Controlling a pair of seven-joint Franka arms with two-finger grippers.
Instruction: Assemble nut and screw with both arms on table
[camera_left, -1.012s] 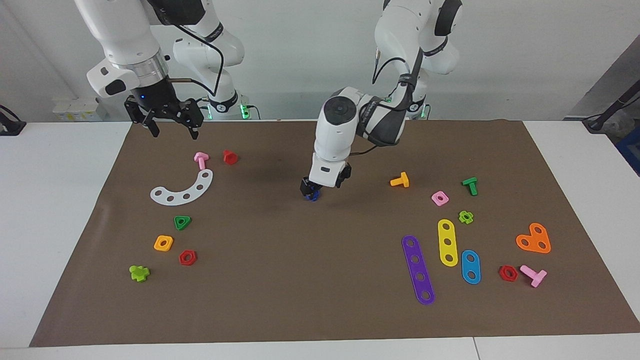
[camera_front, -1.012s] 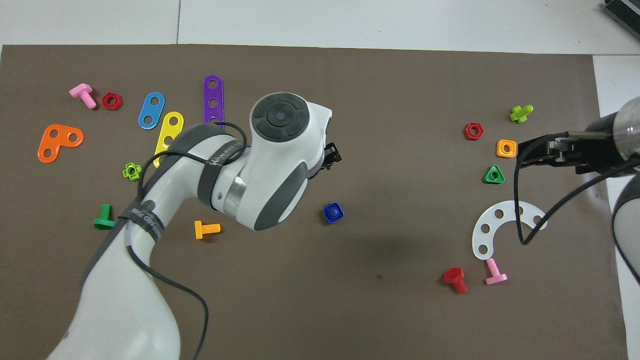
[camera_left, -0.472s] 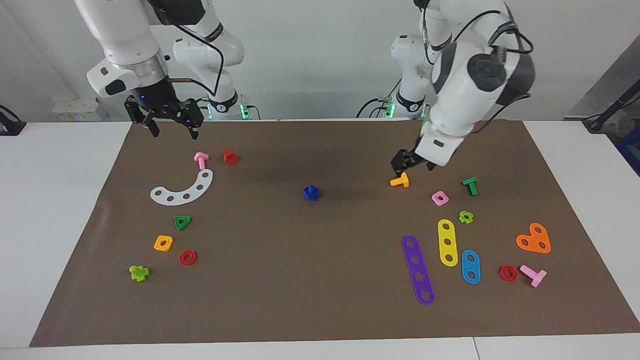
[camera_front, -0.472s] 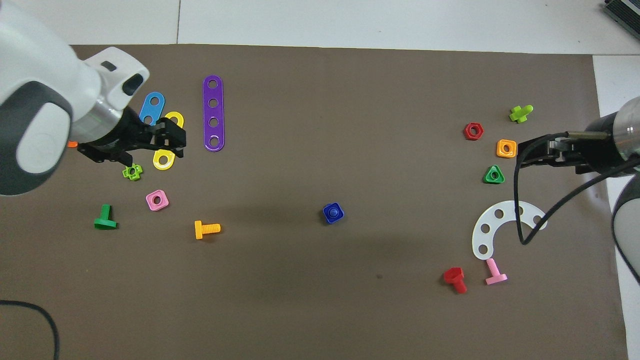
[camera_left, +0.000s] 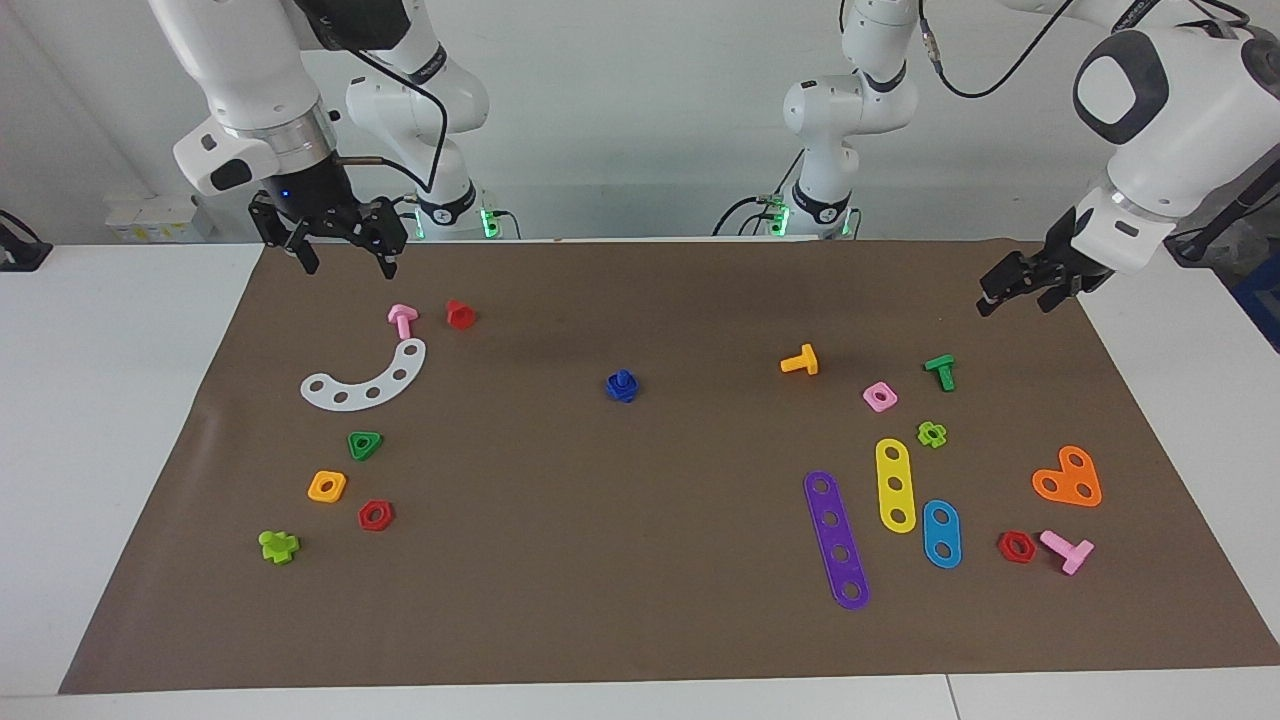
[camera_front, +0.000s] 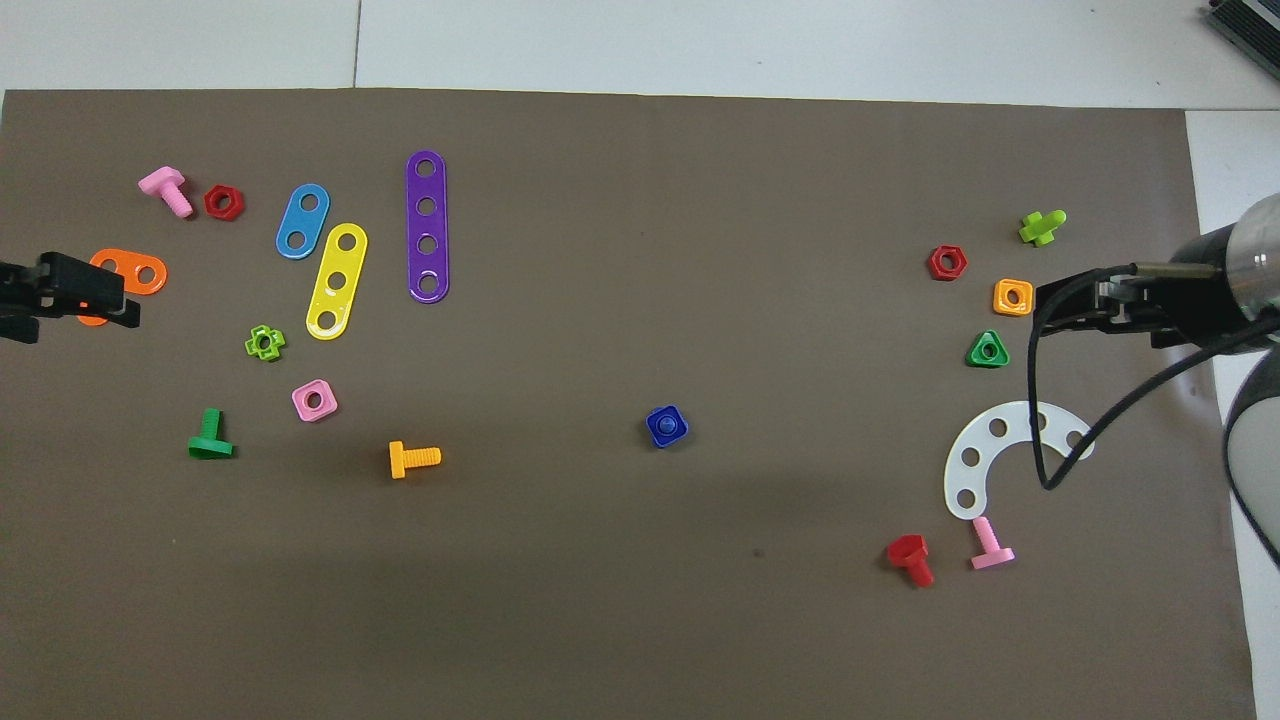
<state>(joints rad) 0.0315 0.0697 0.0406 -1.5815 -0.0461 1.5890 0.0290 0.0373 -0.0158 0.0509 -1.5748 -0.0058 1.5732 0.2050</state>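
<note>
While the nut (camera_left: 622, 388) sits on the brown mat (camera_left: 640, 620) with the screw (camera_left: 623, 378) standing in its hole, the left gripper (camera_left: 1012, 287) hangs empty, fingers apart, well away over the mat's edge; the right gripper (camera_left: 345, 258) waits open high above the mat.

Facing camera: high, across counter (camera_left: 100, 420), looking toward robots and down; arm bases at top edge, back wall visible. Set well back, whole brown mat (camera_left: 640, 560) in frame. Overhead camera: above robots' end, looking forward, steeply down; closer, mat (camera_front: 640, 600) cropped at near and side edges. Views half turn apart. Shared: mat, scattered toy parts, blue nut (camera_left: 622, 386) (camera_front: 666, 426) mid-mat.
</note>
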